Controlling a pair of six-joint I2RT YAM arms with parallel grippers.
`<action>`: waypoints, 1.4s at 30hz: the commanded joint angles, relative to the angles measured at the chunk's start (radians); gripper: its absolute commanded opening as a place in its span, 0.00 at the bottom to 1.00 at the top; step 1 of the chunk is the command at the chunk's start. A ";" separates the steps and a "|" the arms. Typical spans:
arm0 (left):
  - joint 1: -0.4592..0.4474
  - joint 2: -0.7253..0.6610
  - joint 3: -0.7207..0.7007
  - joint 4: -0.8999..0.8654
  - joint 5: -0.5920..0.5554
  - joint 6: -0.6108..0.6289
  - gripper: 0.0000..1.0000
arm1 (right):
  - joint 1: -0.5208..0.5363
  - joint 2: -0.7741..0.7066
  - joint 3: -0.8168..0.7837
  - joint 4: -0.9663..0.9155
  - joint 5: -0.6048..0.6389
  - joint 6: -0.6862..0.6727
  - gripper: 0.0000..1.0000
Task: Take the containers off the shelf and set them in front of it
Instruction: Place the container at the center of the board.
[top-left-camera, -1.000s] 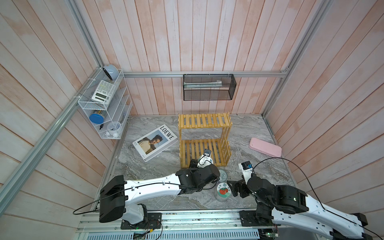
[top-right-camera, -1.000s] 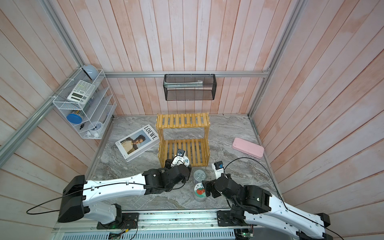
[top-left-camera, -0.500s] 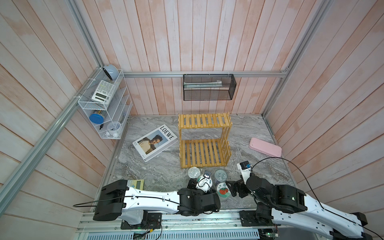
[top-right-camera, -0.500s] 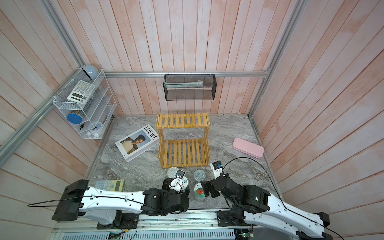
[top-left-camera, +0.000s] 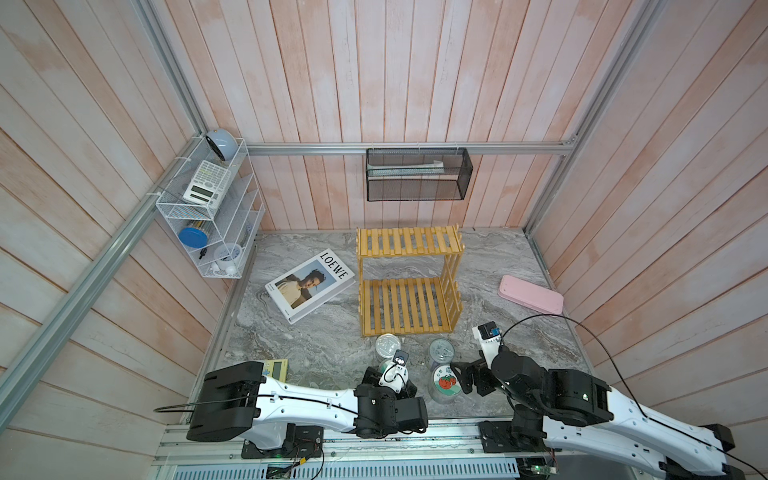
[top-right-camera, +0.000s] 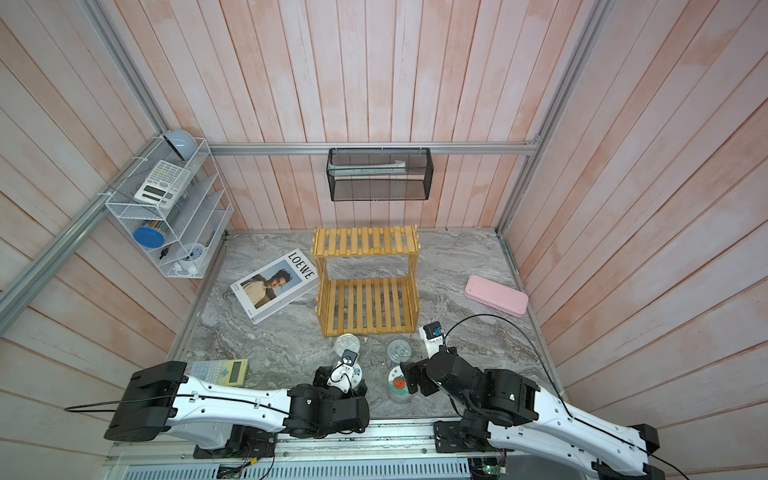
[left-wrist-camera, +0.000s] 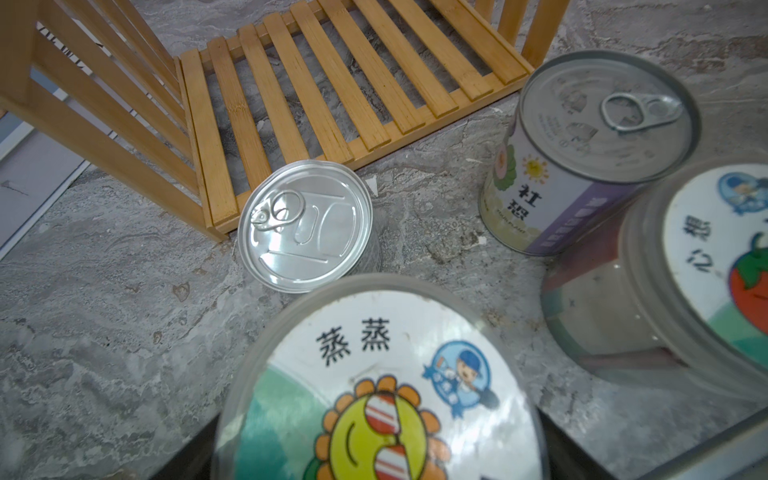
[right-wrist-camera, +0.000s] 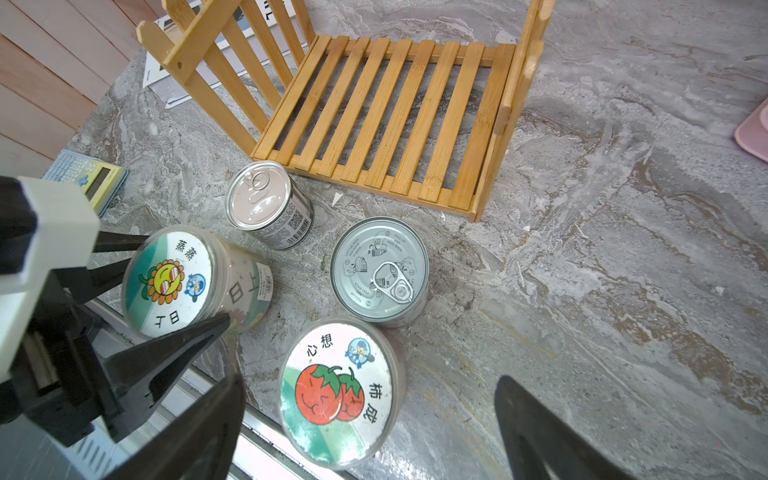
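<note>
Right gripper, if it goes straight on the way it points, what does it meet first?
Probably the tomato-lidded clear jar, just ahead of the open right gripper; a pull-tab tin stands beyond it.

White left arm (top-left-camera: 307, 400) and right arm (top-left-camera: 648, 428), black joints, thin black cables, black pointed fingers (right-wrist-camera: 536, 432)

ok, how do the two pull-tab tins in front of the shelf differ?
Lids: the barcode tin has a plain embossed top; the purple-label tin has opening instructions printed around its tab. Labels: the barcode tin shows a barcode and QR code; the purple-label tin shows flowers on pale purple. Both stand upright, sealed, just in front of the shelf.
</note>
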 joint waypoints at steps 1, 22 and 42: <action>0.001 0.017 -0.019 0.037 -0.030 -0.046 0.78 | -0.006 0.010 0.011 0.013 -0.003 -0.008 0.98; 0.005 0.016 -0.037 0.049 -0.021 -0.050 1.00 | -0.005 0.019 0.008 0.027 -0.012 -0.009 0.98; 0.254 -0.285 0.015 0.060 -0.070 0.335 1.00 | -0.382 0.046 0.030 0.148 -0.206 -0.204 0.98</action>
